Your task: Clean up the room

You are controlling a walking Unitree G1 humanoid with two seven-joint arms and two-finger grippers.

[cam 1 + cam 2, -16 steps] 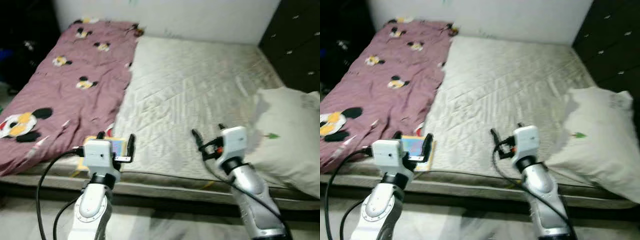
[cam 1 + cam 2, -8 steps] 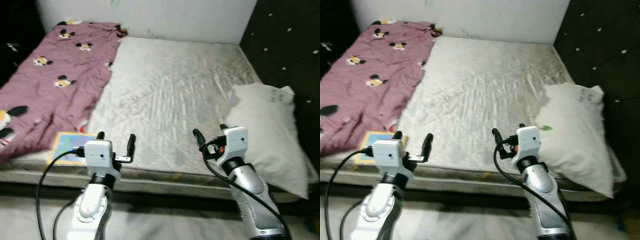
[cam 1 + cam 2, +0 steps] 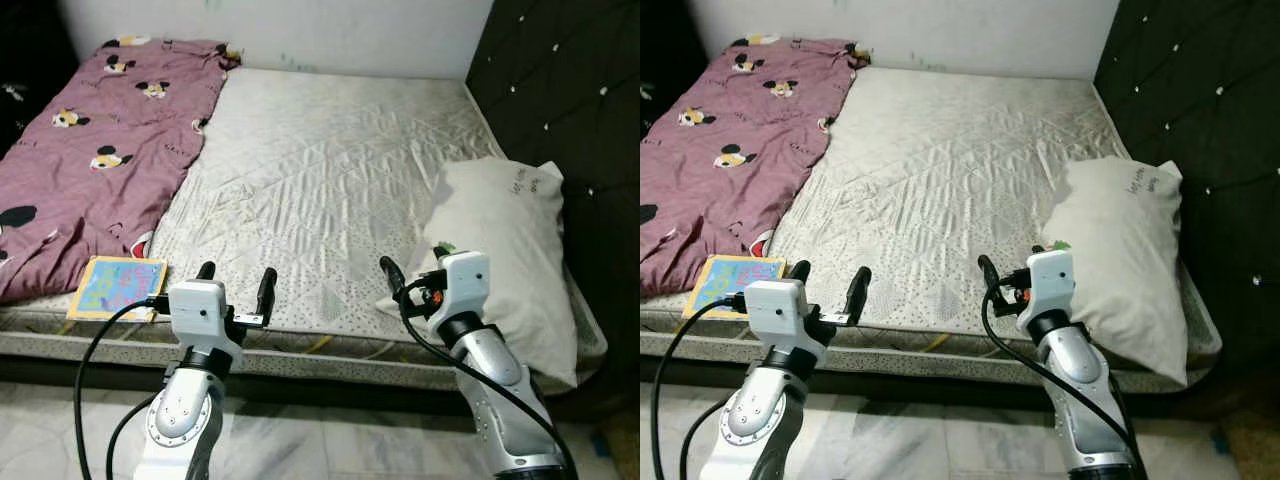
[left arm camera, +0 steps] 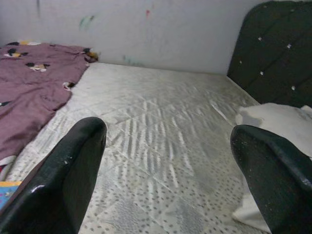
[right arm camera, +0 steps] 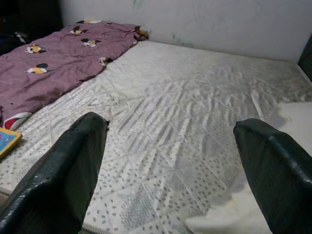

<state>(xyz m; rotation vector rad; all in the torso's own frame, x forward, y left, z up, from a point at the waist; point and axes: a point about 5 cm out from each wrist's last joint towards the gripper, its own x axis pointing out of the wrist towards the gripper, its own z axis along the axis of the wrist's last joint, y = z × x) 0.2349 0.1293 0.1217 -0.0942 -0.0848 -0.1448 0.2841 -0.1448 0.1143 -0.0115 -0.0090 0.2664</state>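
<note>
A bare quilted mattress (image 3: pixel 330 170) lies in front of me. A maroon blanket (image 3: pixel 95 140) with cartoon mouse prints covers its left side. A colourful flat book (image 3: pixel 118 287) rests at the front left edge, beside the blanket. A white pillow (image 3: pixel 505 250) lies at the right by the headboard. My left gripper (image 3: pixel 237 274) is open and empty over the front edge, right of the book. My right gripper (image 3: pixel 412 262) is also open and empty, just left of the pillow's near corner. The left wrist view shows both black fingers (image 4: pixel 63 175) spread wide over the mattress.
A dark tufted headboard (image 3: pixel 560 90) runs along the right side of the bed. A white wall (image 3: pixel 300 30) stands behind it. Marble floor (image 3: pixel 330 450) lies between me and the bed frame's front edge (image 3: pixel 330 350).
The camera has swung right and steadied, so the headboard and the whole pillow have come into view. Both grippers keep the same open pose at the mattress's front edge.
</note>
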